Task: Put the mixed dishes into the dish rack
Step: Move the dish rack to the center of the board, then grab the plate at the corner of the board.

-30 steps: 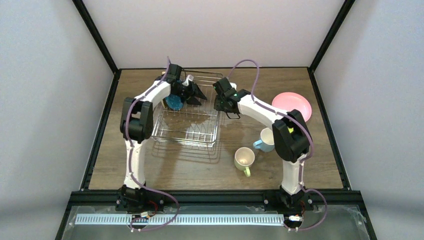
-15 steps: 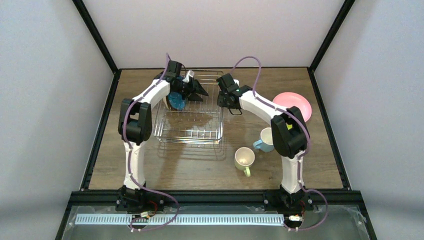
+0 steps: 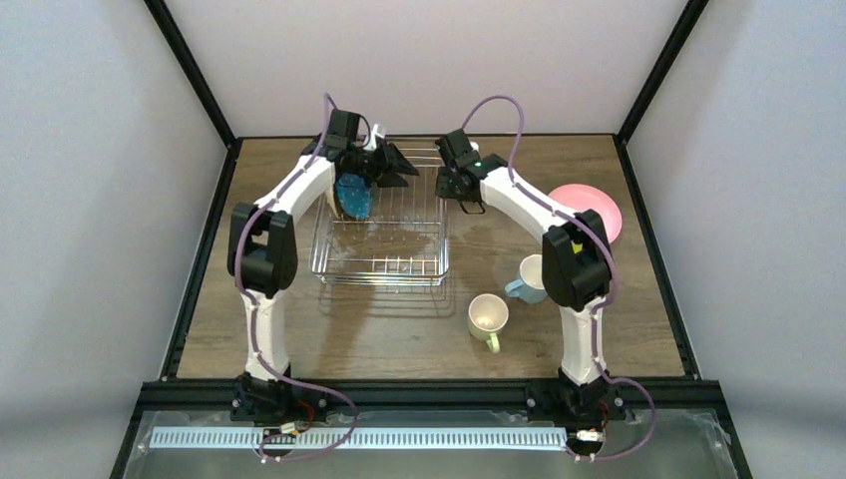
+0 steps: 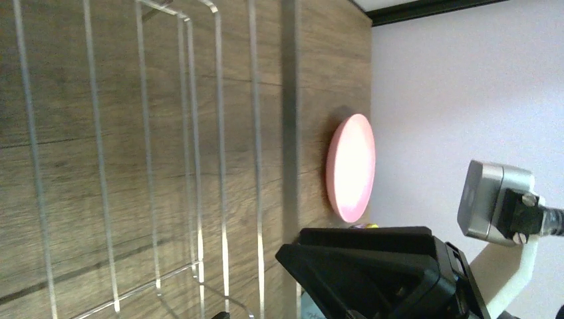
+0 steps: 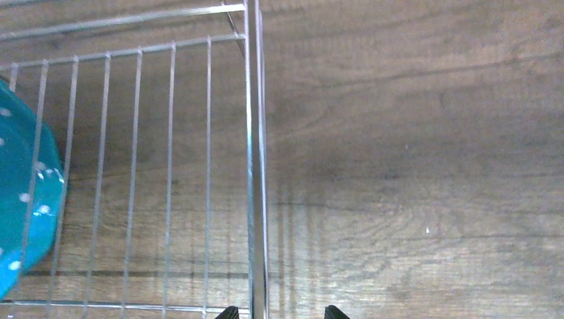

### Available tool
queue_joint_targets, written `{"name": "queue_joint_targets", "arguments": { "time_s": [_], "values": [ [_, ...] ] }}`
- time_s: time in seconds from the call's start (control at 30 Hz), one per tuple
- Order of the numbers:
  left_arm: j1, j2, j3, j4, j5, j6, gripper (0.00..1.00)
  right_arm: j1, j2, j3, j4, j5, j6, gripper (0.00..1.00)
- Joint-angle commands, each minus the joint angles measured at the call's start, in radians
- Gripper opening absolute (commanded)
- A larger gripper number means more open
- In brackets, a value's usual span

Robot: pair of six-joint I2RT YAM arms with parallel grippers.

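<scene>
At upper centre, the right gripper (image 3: 461, 192), parted astride the dish rack (image 3: 379, 281) rim, has the pink round plate (image 3: 589, 208) lying rightward.

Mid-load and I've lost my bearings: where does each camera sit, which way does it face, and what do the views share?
Top external: above and behind the bases, looking down on the table; left arm and right arm show, dish rack between them.
Left wrist: over the rack wires, turned sideways, facing the pink plate; a black housing fills the bottom.
Right wrist: looking down on the rack's right rim; right gripper fingertips straddle it.
Shared: top and right wrist show the teal dotted plate.
</scene>
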Motion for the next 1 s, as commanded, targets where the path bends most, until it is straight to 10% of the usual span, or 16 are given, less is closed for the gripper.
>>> {"name": "queue_joint_targets", "arguments": {
  "time_s": [0.0, 0.27, 0.97],
  "values": [
    [-0.02, -0.058, 0.006, 0.046, -0.02, -0.042, 1.0, -0.008, -0.018, 0.089, -0.054, 0.021, -0.036, 0.74],
    [-0.062, -0.104, 0.02, 0.026, -0.05, -0.046, 1.0, -0.038, -0.123, 0.14, -0.108, 0.078, -0.03, 0.76],
    [-0.236, -0.093, 0.072, -0.069, -0.145, 0.087, 1.0, -0.585, -0.387, -0.275, -0.036, 0.097, 0.063, 0.78]
  ]
}}
